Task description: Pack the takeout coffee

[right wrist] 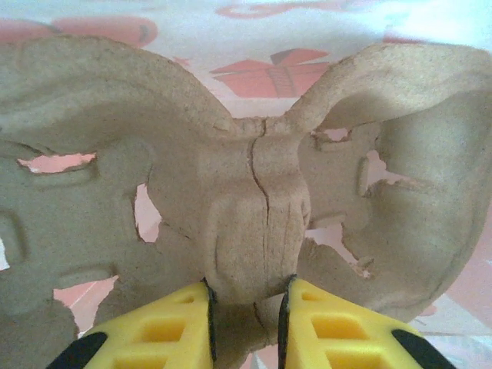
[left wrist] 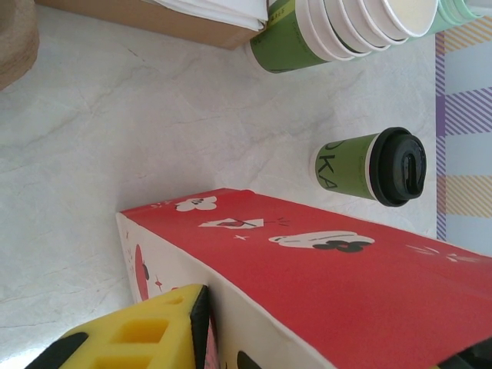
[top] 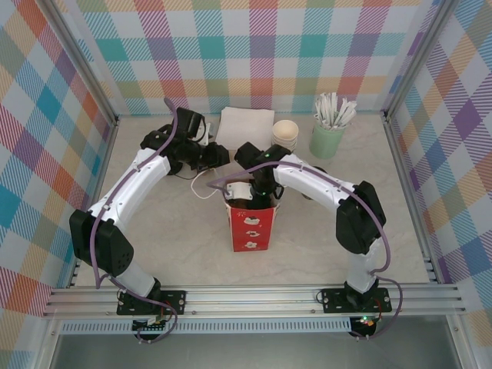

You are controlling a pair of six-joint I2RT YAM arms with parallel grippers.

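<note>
- the takeout coffee (left wrist: 369, 167), dark green with a black lid on, stands upright on the tabletop (left wrist: 115, 131), its long axis vertical. it is just past the far right side of the red bag (left wrist: 323, 284) and nearer than the stacked cups (left wrist: 323, 31).
- the right fingers (right wrist: 177, 323) are clamped on the centre ridge of a pulp cup carrier (right wrist: 254, 207), down inside the bag.
- one of the left fingers (left wrist: 131, 342) lies against the bag's rim. the other is hidden, so i cannot tell whether they grip it.
- from the left fingers the cup lies across the bag, to the right. the right arm looks nearer and better placed to take it, once it lets go of the carrier.
</note>
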